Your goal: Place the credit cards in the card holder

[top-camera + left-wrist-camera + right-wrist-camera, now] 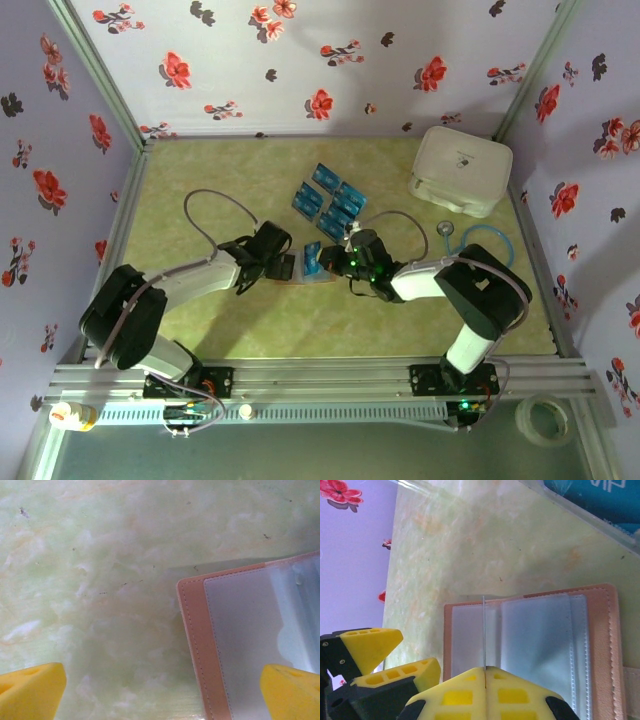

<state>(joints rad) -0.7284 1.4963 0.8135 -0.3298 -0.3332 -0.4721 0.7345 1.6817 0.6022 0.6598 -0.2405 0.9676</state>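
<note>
The card holder (535, 640) lies open and flat near the middle of the counter (250, 330), its clear plastic pockets facing up. It sits between the two arms, with the loose credit cards (328, 197) spread in a small overlapping cluster just beyond it on the far side. The right gripper (484, 669) has its fingers pressed fully together on a thin sheet (484, 630). The sheet is seen edge-on, standing upright over the open pockets, and I cannot tell whether it is a card or one of the holder's clear leaves. The left gripper (162, 690) hovers over the holder's left edge with its fingers spread wide. One fingertip is above a clear pocket, the other is above bare counter, and they grip nothing. The main risk is that nothing pins the holder. Any push or pull from the right fingers could slide it along the smooth counter or drag a leaf up and fold it shut, so a card would miss the pocket mouth. The sheet is pinched only at its edge, so it could twist, bow or slip out if it catches on the plastic. The two grippers are also very close together, and a small sideways correction could knock one into the other. The remaining cards overlap, so a later pick might lift two or scatter them. A white box (460, 170) sits at the far right, well apart and unlikely to interfere.
</note>
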